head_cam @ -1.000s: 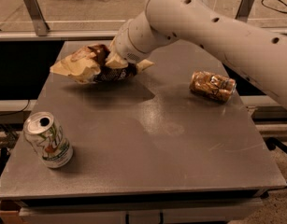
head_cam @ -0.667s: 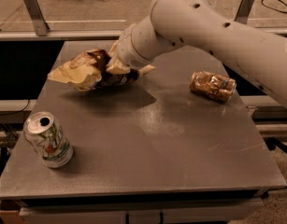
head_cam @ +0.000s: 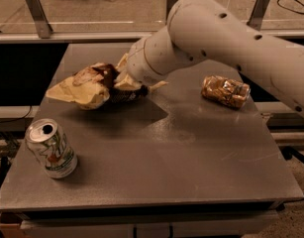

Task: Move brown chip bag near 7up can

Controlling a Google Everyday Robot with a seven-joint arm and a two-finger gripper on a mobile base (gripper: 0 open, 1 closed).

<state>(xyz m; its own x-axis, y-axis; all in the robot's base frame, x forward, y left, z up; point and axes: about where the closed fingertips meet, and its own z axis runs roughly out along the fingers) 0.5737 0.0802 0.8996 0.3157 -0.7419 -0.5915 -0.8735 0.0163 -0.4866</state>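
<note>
The brown chip bag (head_cam: 81, 86), crumpled, dark brown with cream ends, hangs a little above the grey table (head_cam: 191, 157) at the back left and casts a shadow below it. My gripper (head_cam: 123, 86) is at the bag's middle, shut on it, mostly hidden by the white wrist and the foil. The 7up can (head_cam: 50, 148), silver-white with green markings and an open top, stands upright near the front left corner, in front of and a little to the left of the bag, clearly apart from it.
A small shiny golden-brown crinkled packet (head_cam: 225, 90) lies at the right side of the table. My large white arm (head_cam: 226, 38) spans from the upper right over the table's back. Metal rails and a floor lie behind the table.
My arm has carried the brown chip bag toward the front, closer to the can. The can and the golden packet have not moved.
</note>
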